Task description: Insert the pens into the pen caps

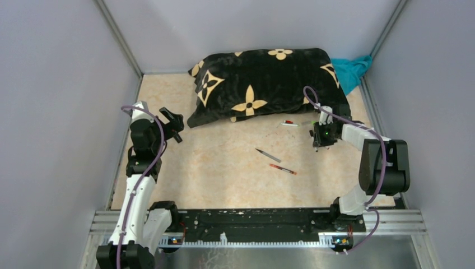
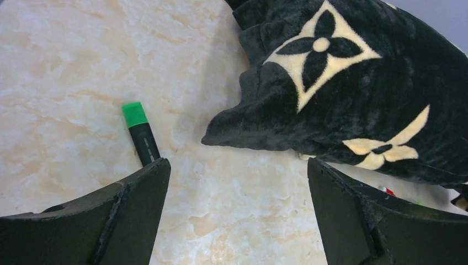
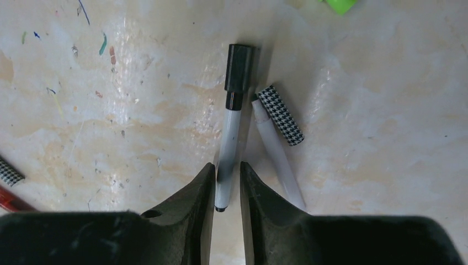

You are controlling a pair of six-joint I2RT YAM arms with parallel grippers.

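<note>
The white-barrelled pen with a black cap lies on the marbled counter. Its long axis runs straight up-frame from the right end effector, whose nearly closed jaws flank its lower end; whether they touch it is unclear. The left end effector gapes empty, well apart.

Six slim pens, one marker, one pillow, one cloth

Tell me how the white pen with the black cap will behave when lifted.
The white pen looks like a stiff, slim plastic barrel, so it probably will not bend. It is round and smooth, so it may roll or slip. The right claw flanks its tail end, so the capped end may droop.
</note>
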